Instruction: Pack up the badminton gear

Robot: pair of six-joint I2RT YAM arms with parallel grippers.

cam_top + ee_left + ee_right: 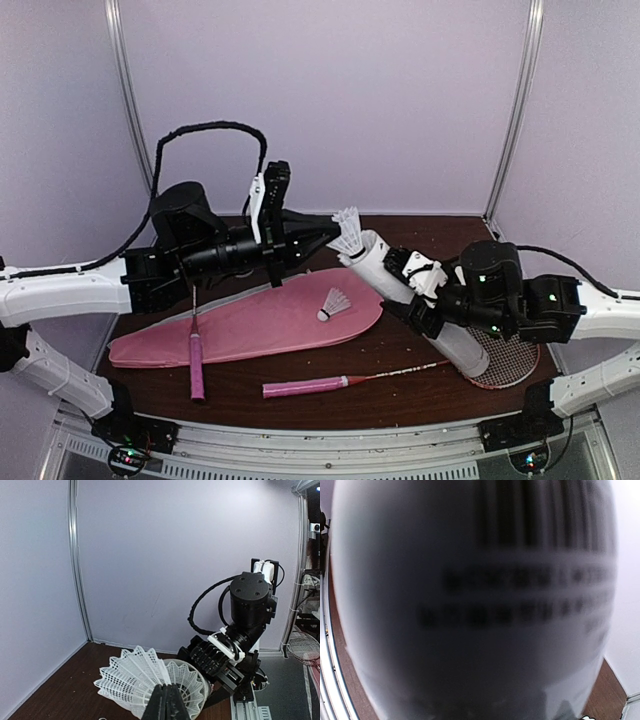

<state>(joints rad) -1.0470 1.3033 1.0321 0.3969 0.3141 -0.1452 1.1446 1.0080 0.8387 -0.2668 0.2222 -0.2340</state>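
Observation:
My left gripper (326,229) is shut on the skirt of a white shuttlecock (347,222) at the open mouth of the long white tube (378,268). In the left wrist view the fingers (167,704) pinch that shuttlecock (127,677), and a second skirt (192,686) sits inside the tube's rim. My right gripper (420,295) is shut around the tube's middle and holds it tilted. The tube (470,605) fills the right wrist view and hides the fingers. A third shuttlecock (335,303) lies on the pink bag (250,325).
One racket lies with its pink handle (197,365) at the front left, its head hidden. The other racket's handle (305,386) lies at the front middle, its head (505,362) under my right arm. Walls stand close behind and to both sides.

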